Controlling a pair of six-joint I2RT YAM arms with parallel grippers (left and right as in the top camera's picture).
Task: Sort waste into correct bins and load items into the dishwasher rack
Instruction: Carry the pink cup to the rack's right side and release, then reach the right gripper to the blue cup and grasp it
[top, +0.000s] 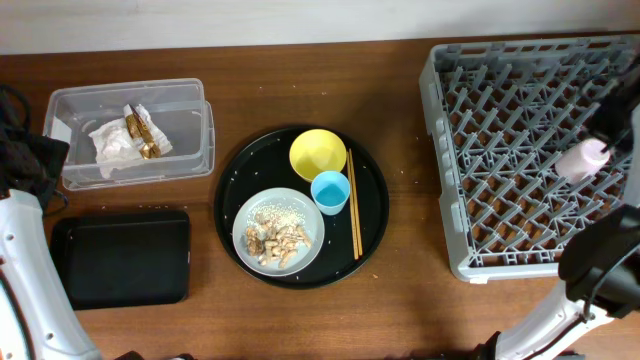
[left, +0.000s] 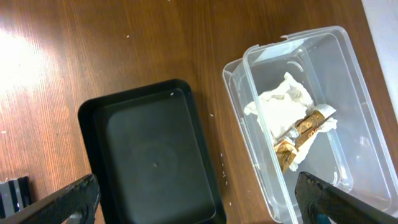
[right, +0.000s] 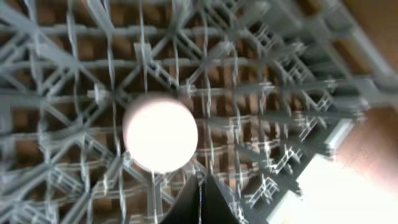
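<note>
We see the left fingers (left: 62, 202) spread wide and released, holding nothing, at the bottom corners of the left wrist view. They are above the flat black tray (left: 152, 158) and the clear box (left: 354, 81), which stand just beside each other on the tabletop (left: 93, 50). Inside the box lie the crumpled white wrapper (left: 280, 102) and the gold wrapper (left: 301, 134), touching each other. In the overhead view the box is in the upper left of the frame and the flat tray is below it. In the middle sits the round black tray (top: 372, 215). It carries the yellow bowl (top: 318, 154), the light-blue cup (top: 330, 192) just below the bowl, the grey plate (top: 243, 228) with beige food scraps (top: 278, 238) on it, and the chopsticks (top: 354, 205) lying along its right side. The grey rack (top: 500, 150) fills the right of the frame. Over its right part the right fingers (right: 211, 205) are shut on nothing, and the pink cup (right: 160, 132) lies by itself on the lattice; the right wrist view is blurred.
</note>
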